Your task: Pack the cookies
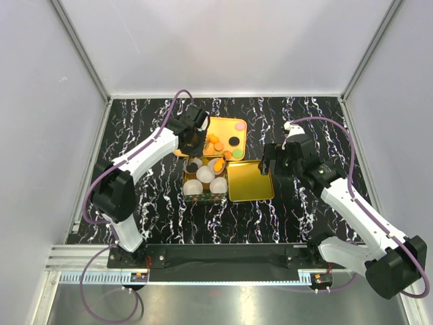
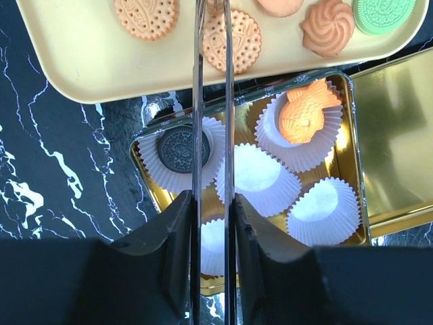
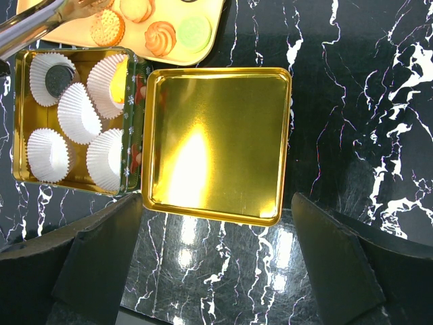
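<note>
- Orange, mostly, the cookies (image 2: 232, 40) are lying loose on the yellow tray (image 2: 81, 61), with a green one (image 2: 384, 15) at the tray's far right
- Two are already sitting in paper cups inside the gold tin (image 3: 134, 135): a black cookie (image 2: 181, 149) and an orange fish-shaped cookie (image 2: 306, 112)
- Three empty cups (image 2: 257, 175) are waiting beside them, so I am judging the packing as under way, with most cookies not yet packed
- From where I am standing, the step in hand looks like fetching another cookie off the tray
- The left gripper (image 2: 212, 223) is clamping its jaws on a pair of metal tongs (image 2: 196, 101), whose two blades are reaching from above the tin out over the tray
- A round orange cookie is lying partly under the right blade, with another just left of the left blade
- The tong tips are running off the top of the wrist view, so I cannot tell whether they are pinching anything
- The next move, I reckon, is calling for the tips to straddle one cookie, squeeze gently, then carry it back to an empty cup
- The right gripper (image 3: 216, 264) is hovering with its jaws spread wide and holding nothing, above the far right corner of the gold lid (image 3: 216, 142), which is lying open-side up just beside the tin on the black marbled table (image 3: 352, 101)
</note>
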Controlling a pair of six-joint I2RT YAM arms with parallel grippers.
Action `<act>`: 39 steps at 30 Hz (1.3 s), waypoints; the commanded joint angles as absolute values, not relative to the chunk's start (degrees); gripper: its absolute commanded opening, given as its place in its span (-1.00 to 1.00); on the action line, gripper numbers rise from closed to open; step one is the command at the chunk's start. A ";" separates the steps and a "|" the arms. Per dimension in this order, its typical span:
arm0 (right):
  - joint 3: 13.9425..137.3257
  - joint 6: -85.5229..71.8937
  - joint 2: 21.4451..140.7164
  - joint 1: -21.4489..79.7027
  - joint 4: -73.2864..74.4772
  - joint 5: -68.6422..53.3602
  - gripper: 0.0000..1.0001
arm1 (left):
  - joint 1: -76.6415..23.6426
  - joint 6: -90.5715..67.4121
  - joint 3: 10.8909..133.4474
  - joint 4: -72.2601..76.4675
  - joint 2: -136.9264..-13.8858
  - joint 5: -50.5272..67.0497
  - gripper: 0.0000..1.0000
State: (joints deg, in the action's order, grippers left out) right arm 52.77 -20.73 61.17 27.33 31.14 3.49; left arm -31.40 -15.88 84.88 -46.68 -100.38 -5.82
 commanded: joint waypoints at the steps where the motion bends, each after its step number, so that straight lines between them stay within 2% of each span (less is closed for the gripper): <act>1: 53.00 -20.21 60.82 27.16 29.44 3.69 1.00 | -31.55 -15.47 87.36 -45.18 -100.02 -6.68 -0.43; 6: 52.91 -20.21 60.82 27.16 29.27 3.69 1.00 | -31.55 -15.03 88.77 -45.44 -99.49 -8.17 -0.57; 26: 53.00 -20.30 61.26 27.16 29.44 4.04 1.00 | -31.29 -14.77 89.39 -48.95 -91.76 -8.70 -0.57; 39: 54.32 -20.13 62.49 27.16 30.85 6.41 0.99 | -32.34 -13.45 77.26 -50.36 -77.54 -3.43 -0.56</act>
State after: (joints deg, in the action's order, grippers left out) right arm 52.77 -20.73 62.28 27.33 31.22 4.10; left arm -31.92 -14.87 79.13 -51.18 -81.62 -6.11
